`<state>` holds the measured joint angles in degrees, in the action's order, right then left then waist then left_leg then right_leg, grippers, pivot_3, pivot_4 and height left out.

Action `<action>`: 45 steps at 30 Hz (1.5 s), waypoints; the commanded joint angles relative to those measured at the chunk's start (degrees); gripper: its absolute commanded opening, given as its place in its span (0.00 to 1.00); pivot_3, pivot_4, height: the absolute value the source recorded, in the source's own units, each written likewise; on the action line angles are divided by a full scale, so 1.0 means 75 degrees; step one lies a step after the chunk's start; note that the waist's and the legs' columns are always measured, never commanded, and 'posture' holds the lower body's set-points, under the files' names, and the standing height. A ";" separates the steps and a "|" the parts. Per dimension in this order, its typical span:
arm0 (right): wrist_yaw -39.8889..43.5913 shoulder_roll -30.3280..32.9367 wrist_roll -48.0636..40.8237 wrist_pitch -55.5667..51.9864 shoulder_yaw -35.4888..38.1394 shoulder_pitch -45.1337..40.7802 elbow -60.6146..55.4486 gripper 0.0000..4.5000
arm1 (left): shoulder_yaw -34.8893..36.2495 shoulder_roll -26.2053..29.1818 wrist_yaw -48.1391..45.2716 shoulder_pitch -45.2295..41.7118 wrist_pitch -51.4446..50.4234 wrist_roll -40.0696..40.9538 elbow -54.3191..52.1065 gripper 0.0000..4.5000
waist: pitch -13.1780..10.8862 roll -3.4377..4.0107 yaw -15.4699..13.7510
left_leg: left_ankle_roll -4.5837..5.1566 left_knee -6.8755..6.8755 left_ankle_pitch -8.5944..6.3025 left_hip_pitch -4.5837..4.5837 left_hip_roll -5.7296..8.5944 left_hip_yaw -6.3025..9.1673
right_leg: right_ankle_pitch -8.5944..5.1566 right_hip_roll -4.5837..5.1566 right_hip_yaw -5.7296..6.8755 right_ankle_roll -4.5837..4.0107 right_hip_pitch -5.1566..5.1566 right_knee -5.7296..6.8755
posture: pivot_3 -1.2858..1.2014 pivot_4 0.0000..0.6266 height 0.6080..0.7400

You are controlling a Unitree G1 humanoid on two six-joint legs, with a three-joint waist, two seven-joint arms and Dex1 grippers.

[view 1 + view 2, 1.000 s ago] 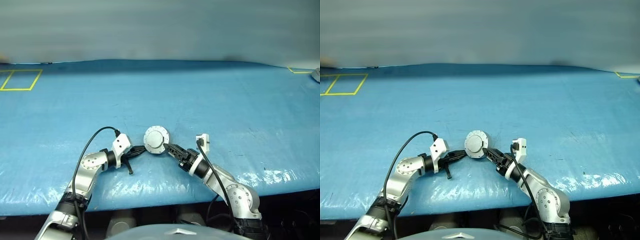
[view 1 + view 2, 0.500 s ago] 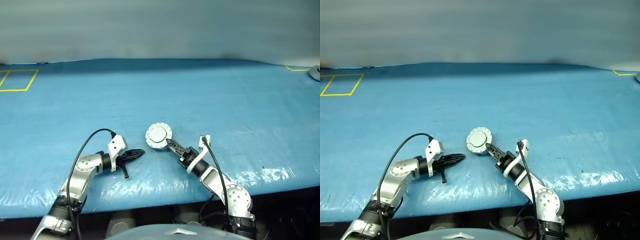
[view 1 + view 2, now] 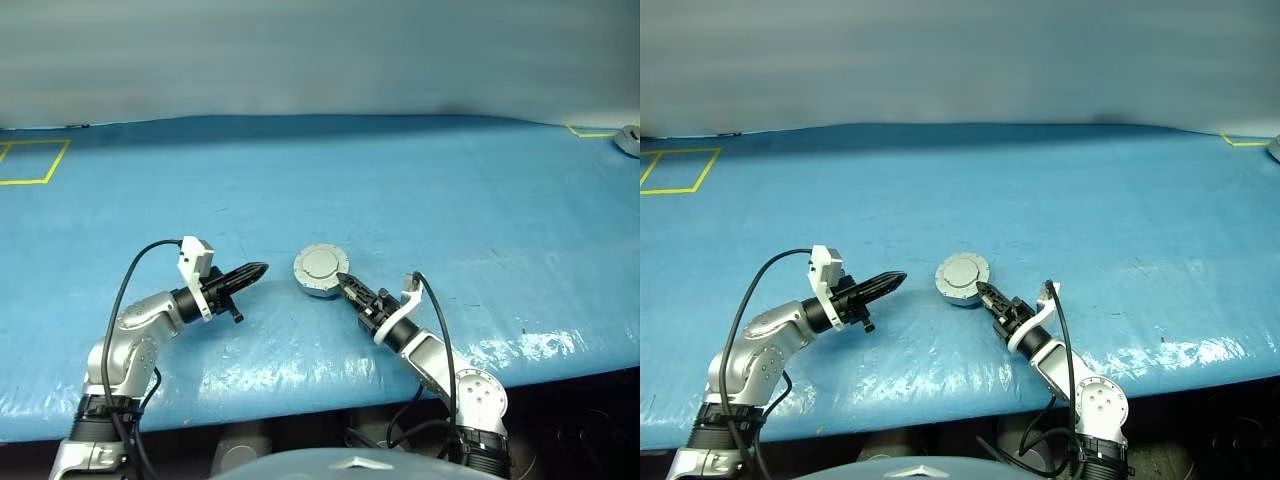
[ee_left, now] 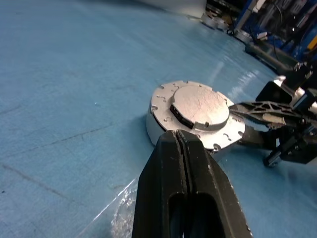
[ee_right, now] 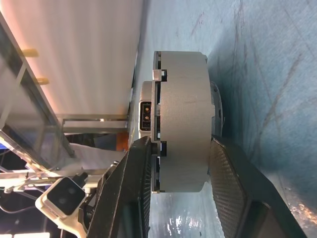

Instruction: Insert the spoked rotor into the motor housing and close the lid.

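The motor housing [image 3: 318, 288] is held level just above the blue table, a plain grey cup with the lid [image 3: 320, 264] shut on top, raised centre up. The spoked rotor is hidden. My right gripper [image 3: 343, 281] reaches in from the near right and is shut on the housing's edge. In the right wrist view one finger [image 5: 138, 163] lies against the lid [image 5: 147, 111] and the other [image 5: 225, 168] against the housing's [image 5: 183, 119] underside. My left gripper [image 3: 262, 268] hangs shut above the table to the left of the housing, pointing at it, apart from it. Its closed fingertips [image 4: 171, 144] show just short of the lid [image 4: 200, 105].
A yellow tape square [image 3: 25, 160] marks the far left of the table and a yellow corner [image 3: 588, 132] the far right, next to a grey object [image 3: 630, 140]. The table's front edge runs just below both arms.
My left gripper has lifted and drawn back to the left, off the housing's edge. My right wrist has rolled, and the housing has gone from tilted up to level.
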<state>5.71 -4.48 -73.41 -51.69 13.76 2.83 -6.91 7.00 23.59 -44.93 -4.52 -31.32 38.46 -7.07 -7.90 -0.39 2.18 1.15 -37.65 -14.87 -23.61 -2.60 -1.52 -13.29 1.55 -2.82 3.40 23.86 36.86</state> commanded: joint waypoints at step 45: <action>-0.0875 0.0568 -0.2593 0.0595 -0.1364 -0.1354 -0.1503 0.30 | 0.0658 -0.3439 0.1584 -0.0364 -0.0979 0.4042 0.0645 0.99 | -0.0045 -0.0011 -0.0016 | -0.0003 -0.0051 0.0002 -0.0020 0.0030 0.0018 | 0.0008 -0.0020 0.0012 0.0003 -0.0012 0.0005 | 0.52 0.24 1.00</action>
<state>-1.88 0.24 -89.88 -48.00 3.76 -5.87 -14.59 12.47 -1.86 -32.16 -5.77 -39.10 68.65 -2.62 -8.24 -0.47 2.06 1.12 -38.05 -14.86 -23.77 -2.38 -1.39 -13.22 1.41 -2.73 3.42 23.77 36.90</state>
